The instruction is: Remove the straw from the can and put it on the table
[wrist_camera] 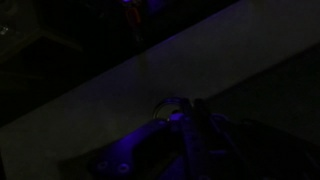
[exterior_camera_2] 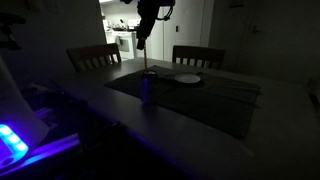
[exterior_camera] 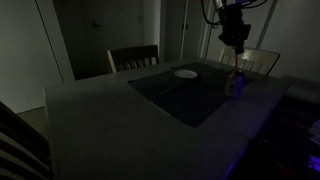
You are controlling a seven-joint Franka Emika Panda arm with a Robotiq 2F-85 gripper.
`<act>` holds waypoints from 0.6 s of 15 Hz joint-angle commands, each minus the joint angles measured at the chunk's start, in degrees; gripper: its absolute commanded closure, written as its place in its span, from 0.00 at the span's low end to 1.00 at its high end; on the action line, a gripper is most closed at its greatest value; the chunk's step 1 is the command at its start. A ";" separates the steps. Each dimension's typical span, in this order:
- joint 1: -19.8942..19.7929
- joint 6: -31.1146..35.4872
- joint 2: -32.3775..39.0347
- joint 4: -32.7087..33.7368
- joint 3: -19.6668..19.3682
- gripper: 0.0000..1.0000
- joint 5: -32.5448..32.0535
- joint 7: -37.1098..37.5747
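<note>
Wrist view's too dark, but the gripper's (exterior_camera_2: 145, 42) closed on the straw. We want it centred on the straw (exterior_camera_2: 149, 67), pulling straight up so the can (exterior_camera_2: 147, 88) doesn't tip.

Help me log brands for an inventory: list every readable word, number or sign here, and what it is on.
None can be read.
The small pale greyish upright can shows no legible print; the pictures are too dark to tell.
The flat white round plate looks blank.
</note>
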 commanded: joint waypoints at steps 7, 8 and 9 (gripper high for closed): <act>-0.34 -6.22 -0.49 4.81 -0.03 0.98 -0.21 0.38; -0.36 -6.81 -0.73 5.09 -0.03 0.98 -0.01 0.40; -0.38 -7.57 -0.90 5.39 -0.04 0.98 -0.02 0.78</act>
